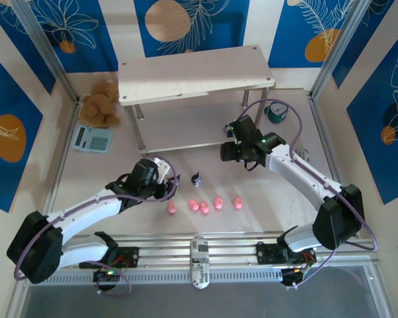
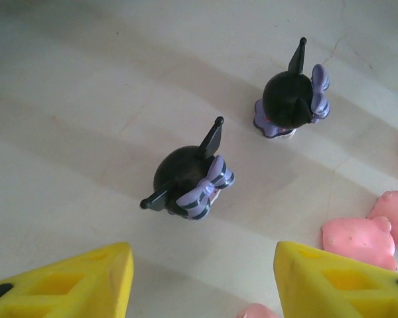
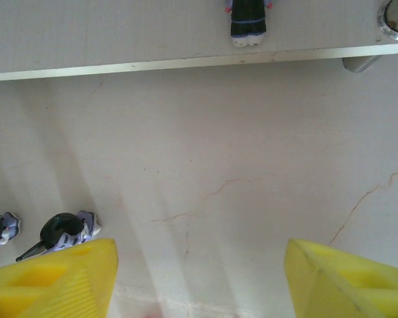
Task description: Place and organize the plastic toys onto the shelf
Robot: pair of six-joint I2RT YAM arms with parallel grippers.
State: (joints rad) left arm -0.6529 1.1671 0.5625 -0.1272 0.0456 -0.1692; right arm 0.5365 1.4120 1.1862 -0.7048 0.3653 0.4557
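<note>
The shelf (image 1: 192,78) stood at the far side of the table, two pale wood-grain boards on thin silver legs. One dark figure (image 3: 247,23) stood on the lower board by its front edge. A second dark figure (image 2: 189,179) and a third dark figure (image 2: 292,99), both black-headed with striped purple bows, stood upright on the table near each other. Five pink pigs (image 1: 203,206) lay in a loose row just beside them, the middle-left pair touching.
</note>
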